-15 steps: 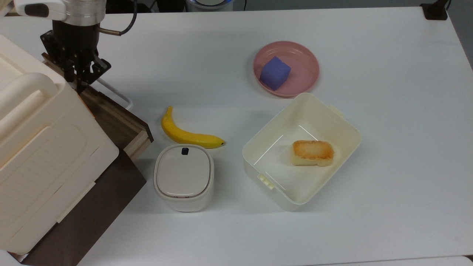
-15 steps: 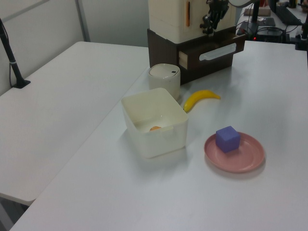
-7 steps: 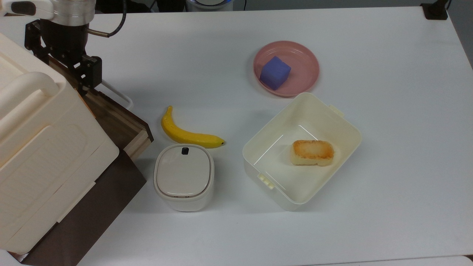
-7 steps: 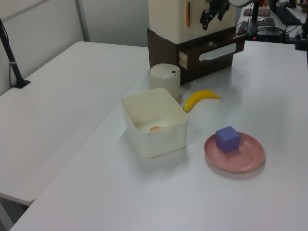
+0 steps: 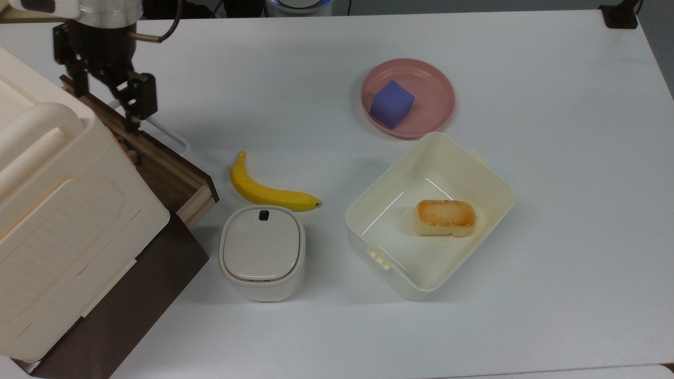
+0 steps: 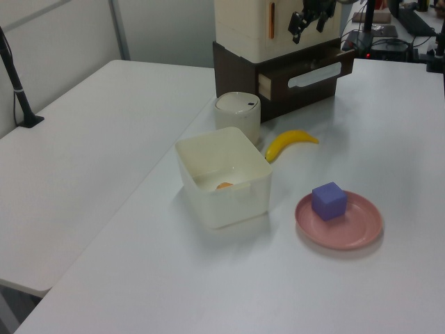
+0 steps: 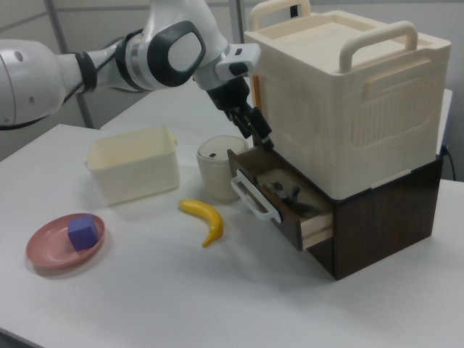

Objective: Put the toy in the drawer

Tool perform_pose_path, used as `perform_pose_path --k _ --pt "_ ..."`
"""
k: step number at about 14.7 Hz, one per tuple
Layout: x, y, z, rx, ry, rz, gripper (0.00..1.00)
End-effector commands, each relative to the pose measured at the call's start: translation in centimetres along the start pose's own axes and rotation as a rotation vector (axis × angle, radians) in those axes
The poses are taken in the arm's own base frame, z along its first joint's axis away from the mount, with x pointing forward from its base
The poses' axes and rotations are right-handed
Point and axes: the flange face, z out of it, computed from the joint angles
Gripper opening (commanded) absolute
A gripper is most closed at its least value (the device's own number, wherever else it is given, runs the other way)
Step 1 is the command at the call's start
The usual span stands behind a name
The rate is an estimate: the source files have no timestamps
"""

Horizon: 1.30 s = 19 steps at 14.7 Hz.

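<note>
No readable text, labels, brand names or numbers.

The cream lidded box (image 7: 348,94), the small lidded canister (image 5: 261,252) and the open bin (image 5: 489,179) look unmarked; the canister's dark lid spot may be a button, not print.

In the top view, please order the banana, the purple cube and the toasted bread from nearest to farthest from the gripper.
Measured from the gripper at the top view's upper left:
1. Banana, on the table beside the drawer.
2. Purple cube, on the pink plate.
3. Toasted bread, inside the cream bin, toward the top view's right.
</note>
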Motion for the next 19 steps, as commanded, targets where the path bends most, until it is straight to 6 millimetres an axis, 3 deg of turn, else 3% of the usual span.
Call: perform_pose_path --k 1,9,12,14,19 --pt "-2.5 -0.8 -4.8 0.066 -0.118 0.033 1.00" --pt "-8.7 -4.3 -12.8 0.124 -0.291 -0.108 1.00" --pt "-11.6 -7.1 -16.3 0.135 -0.307 -0.181 1.00" --pt "-12.8 -8.8 -17.2 0.140 -0.303 -0.214 1.00" --pt "-13.2 -9.1 -18.2 0.157 -0.285 -0.247 1.00"
